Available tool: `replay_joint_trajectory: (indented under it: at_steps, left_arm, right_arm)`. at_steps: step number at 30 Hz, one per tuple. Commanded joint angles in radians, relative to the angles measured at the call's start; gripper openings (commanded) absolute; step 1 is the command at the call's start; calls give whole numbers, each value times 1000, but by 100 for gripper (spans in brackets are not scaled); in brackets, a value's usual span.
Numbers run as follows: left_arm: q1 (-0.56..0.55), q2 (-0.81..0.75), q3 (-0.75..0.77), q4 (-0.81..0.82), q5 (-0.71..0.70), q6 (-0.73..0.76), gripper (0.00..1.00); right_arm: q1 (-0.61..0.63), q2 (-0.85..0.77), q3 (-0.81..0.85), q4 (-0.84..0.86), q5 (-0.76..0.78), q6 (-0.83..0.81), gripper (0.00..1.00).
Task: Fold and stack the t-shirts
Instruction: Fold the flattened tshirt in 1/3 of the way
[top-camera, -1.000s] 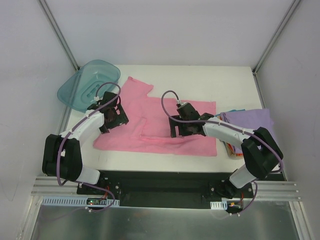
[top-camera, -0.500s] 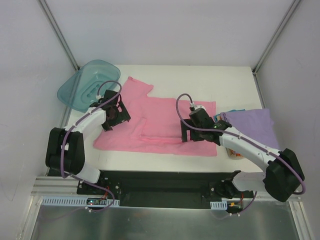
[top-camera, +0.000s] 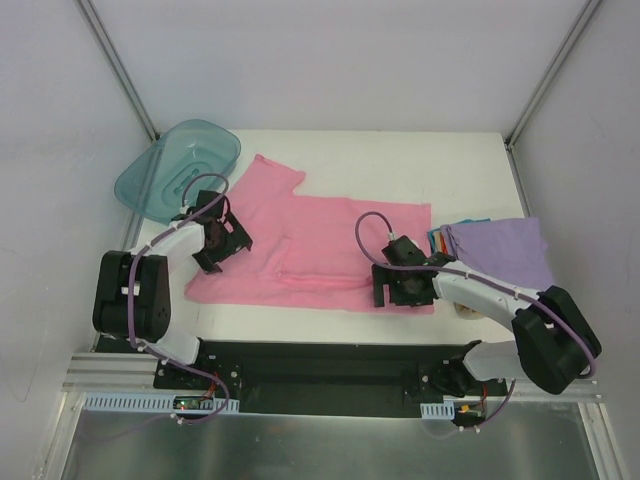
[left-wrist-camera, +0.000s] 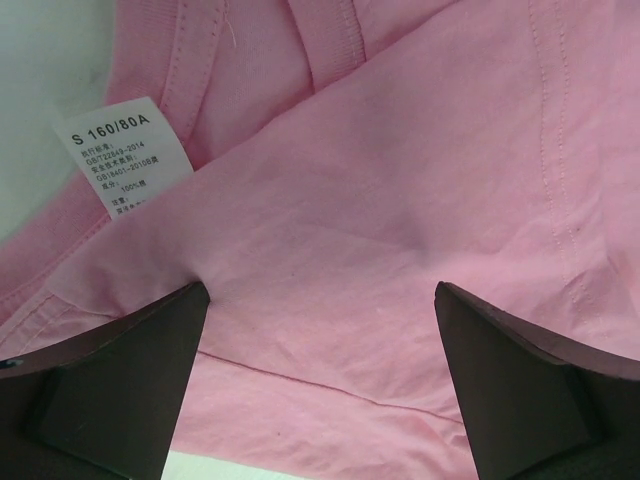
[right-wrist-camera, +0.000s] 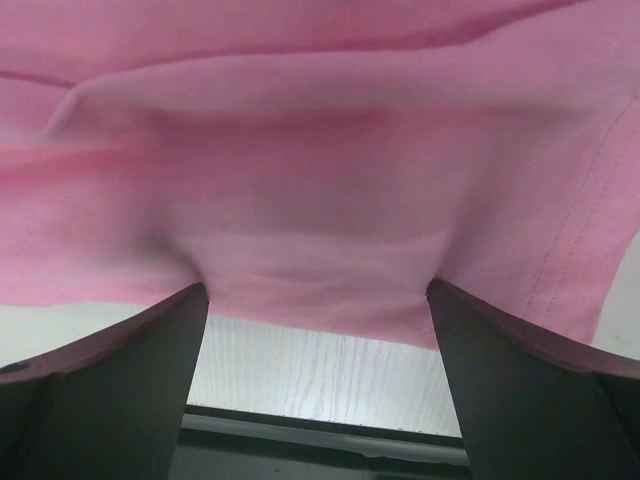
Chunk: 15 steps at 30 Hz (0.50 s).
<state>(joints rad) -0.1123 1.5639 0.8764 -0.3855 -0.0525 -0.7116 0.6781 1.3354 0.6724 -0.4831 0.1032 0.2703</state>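
The pink t-shirt (top-camera: 320, 235) lies spread flat on the white table, one sleeve pointing to the back left. My left gripper (top-camera: 222, 247) is open, low over the shirt's left edge; its view shows pink cloth (left-wrist-camera: 400, 180) between the spread fingers and the white neck label (left-wrist-camera: 122, 155) beyond the left one. My right gripper (top-camera: 400, 290) is open at the shirt's near right hem; the hem (right-wrist-camera: 320, 300) lies between the fingers with bare table below it. A folded lavender shirt (top-camera: 500, 250) tops a stack at the right, with orange and teal edges (top-camera: 440, 240) showing under it.
A translucent teal plastic tub (top-camera: 175, 170) leans at the back left corner of the table. The table's near edge and black base rail (top-camera: 320, 360) lie just in front of the right gripper. White walls and metal posts enclose the table.
The right gripper has moved from the shirt's middle toward the near right hem. The left gripper has shifted slightly nearer along the shirt's left edge. The shirt lies as before.
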Motion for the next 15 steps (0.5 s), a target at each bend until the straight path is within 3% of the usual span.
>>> replay_joint_trajectory:
  at_steps: [1, 5, 15]
  left_arm:
    - [37, -57, -114, -46, 20, -38, 99]
    - [39, -143, -181, -71, 20, -58, 99]
    - [43, -375, -313, -237, -138, -146, 99]
  right_arm:
    - [-6, -13, -74, -87, -143, 90, 97]
    - [-6, -56, -131, -114, -223, 132, 97]
    - [-5, -120, -185, -150, -310, 158, 96]
